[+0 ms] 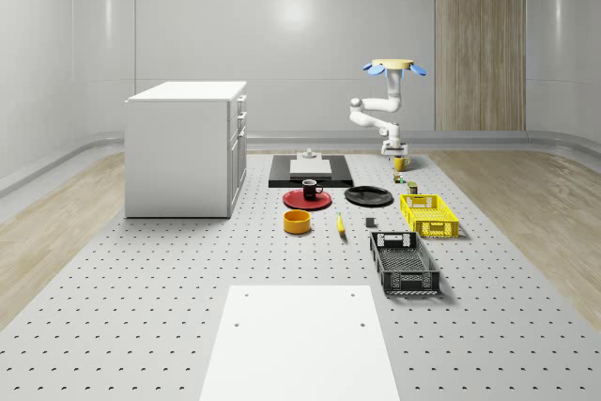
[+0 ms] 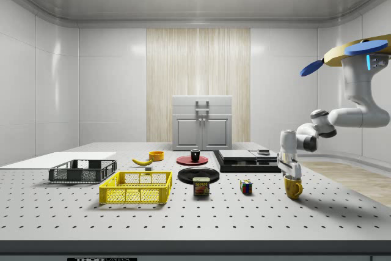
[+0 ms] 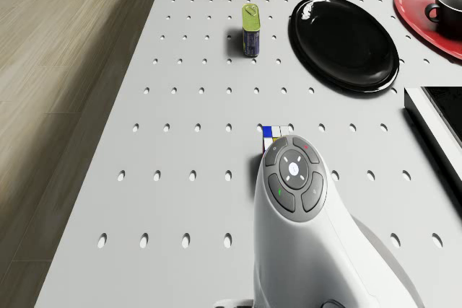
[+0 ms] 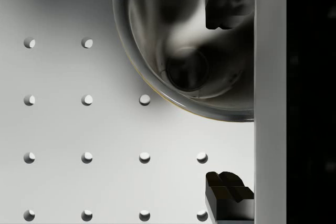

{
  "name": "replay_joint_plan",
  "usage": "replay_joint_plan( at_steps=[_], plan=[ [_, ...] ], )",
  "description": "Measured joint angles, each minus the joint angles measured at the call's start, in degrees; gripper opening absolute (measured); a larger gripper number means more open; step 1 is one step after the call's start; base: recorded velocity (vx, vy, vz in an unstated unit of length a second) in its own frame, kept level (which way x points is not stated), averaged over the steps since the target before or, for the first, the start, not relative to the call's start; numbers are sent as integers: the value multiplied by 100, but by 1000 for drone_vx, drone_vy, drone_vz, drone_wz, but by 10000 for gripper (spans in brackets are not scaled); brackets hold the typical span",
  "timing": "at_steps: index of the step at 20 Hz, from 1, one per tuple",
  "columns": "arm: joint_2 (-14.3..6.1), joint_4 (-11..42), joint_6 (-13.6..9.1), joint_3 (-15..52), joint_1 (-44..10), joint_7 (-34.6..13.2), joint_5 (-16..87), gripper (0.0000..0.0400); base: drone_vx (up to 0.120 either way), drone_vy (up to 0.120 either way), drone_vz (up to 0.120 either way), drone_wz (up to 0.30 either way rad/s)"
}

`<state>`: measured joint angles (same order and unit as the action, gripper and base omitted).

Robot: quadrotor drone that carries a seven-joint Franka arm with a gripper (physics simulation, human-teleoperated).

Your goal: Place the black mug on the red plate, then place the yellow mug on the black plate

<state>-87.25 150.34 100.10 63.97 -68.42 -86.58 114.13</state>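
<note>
Blank white board [image 1: 300,340] up front on the perforated table [image 1: 141,307]. Beyond the glossy black plate [image 1: 368,196], the drone [image 1: 394,67] hovers; its gripper [image 2: 291,171], fingers spread, straddles the yellow mug [image 2: 293,188]. Black mug [image 1: 311,190] sits on the red plate [image 1: 294,200] beside it.

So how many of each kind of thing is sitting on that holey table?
Mugs: 2, black mug, yellow mug
Plates: 2, red plate, black plate
Crates: 2, yellow crate, black crate
Bowl: 1
Banana: 1
Can: 1
Puzzle cube: 1
Small dark block: 1
Black-based device: 1
Cabinet: 1
White board: 1
Total: 14
</note>
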Motion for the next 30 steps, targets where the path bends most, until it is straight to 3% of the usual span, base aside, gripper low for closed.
replay_joint_plan(
  at_steps=[13,14,15,17,20,24,30],
  plan=[
    [27,-76,-19,56,-48,32,-50,400,0,0,0,0],
    [27,-78,-18,57,-45,37,-51,377,0,0,0,0],
    [26,-79,-17,57,-43,41,-53,318,0,0,0,0],
    [26,-82,-16,59,-40,46,-54,236,0,0,0,0],
    [25,-84,-16,60,-38,51,-56,170,0,0,0,0],
    [25,-85,-15,60,-36,53,-57,132,0,0,0,0],
    [20,-71,-29,86,-27,68,-79,116,0,0,0,0]
  ],
)
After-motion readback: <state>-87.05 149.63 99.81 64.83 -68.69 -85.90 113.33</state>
